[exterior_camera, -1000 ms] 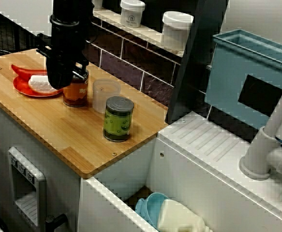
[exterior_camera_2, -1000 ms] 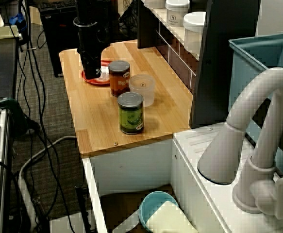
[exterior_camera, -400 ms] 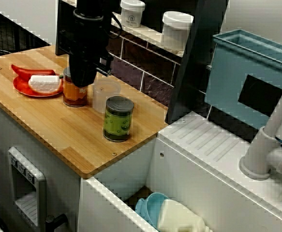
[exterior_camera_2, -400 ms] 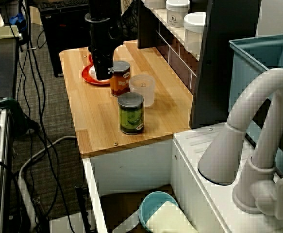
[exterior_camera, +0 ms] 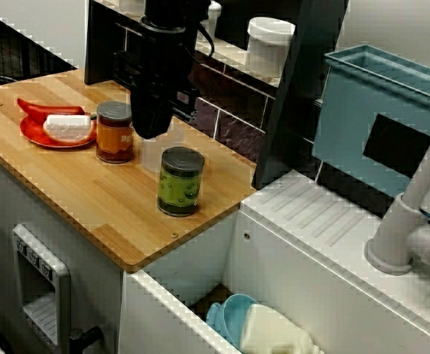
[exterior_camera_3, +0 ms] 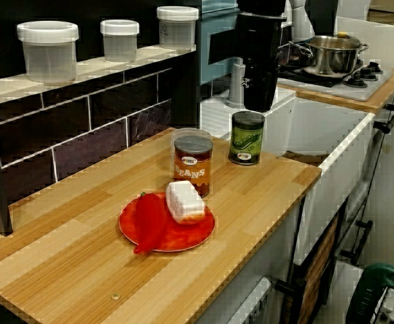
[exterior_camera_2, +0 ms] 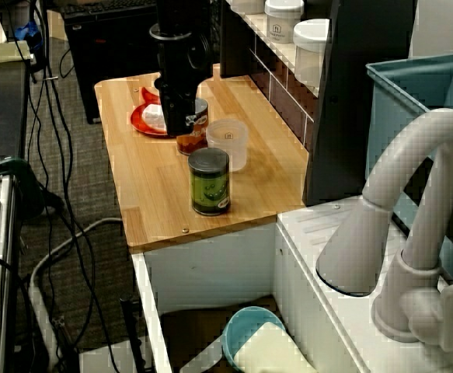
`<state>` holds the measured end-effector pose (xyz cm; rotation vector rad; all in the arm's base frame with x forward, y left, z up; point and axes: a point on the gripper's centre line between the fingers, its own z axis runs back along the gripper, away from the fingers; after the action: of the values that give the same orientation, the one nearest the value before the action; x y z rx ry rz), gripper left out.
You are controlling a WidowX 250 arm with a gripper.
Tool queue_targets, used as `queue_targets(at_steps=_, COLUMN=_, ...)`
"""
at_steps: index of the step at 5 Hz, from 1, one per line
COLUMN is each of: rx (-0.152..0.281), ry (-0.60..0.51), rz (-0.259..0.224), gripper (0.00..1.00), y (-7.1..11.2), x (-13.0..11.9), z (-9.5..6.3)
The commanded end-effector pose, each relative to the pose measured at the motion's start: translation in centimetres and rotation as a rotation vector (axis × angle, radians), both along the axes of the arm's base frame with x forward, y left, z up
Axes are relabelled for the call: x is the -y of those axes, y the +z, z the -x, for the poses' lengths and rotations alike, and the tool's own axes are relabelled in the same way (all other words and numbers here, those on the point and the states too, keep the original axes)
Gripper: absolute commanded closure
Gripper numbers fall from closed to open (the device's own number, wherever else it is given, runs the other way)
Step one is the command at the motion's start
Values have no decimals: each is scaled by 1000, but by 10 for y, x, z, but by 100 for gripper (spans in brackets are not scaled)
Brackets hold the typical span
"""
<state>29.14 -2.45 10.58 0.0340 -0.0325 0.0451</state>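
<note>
The black gripper (exterior_camera: pixel 153 127) hangs above the wooden counter (exterior_camera: pixel 67 184), holding nothing and touching nothing. Its own body hides the fingers in every view, so it cannot be told whether they are apart or together. In the view from the front its tip sits over the clear cup (exterior_camera: pixel 151 155) and covers its upper part, with the beans can (exterior_camera: pixel 115 133) just to the left and the green can (exterior_camera: pixel 180 181) nearer and to the right. In the view from the right end the tip overlaps the beans can, while the view from the left end sets it above the green can, so it hovers over this tight cluster of three. All three stand upright, the cup just beside the beans can and the green can a little apart. Left of the beans can lies a red plate (exterior_camera: pixel 32 134) carrying a white block (exterior_camera: pixel 67 125) and a red pepper (exterior_camera: pixel 37 109). Lidded tubs (exterior_camera: pixel 268 43) stand on the far shelf (exterior_camera: pixel 222 50), and a blue bowl (exterior_camera: pixel 229 313) lies in the sink (exterior_camera: pixel 192 258) to the right
</note>
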Motion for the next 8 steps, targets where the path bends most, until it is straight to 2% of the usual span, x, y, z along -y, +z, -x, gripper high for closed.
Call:
queue_targets(at_steps=1, rx=34, ry=-19, rz=5, gripper=100, y=13, x=23, z=-20)
queue_targets(at_steps=5, rx=2, ry=-15, rz=8, gripper=100, y=3, x=49, z=-45)
queue_targets(at_steps=7, rx=-6, ry=-2, rz=16, gripper=100, y=-4, x=60, z=-51)
queue_targets(at_steps=8, rx=5, ry=1, rz=10, gripper=100, y=-9, x=66, z=-51)
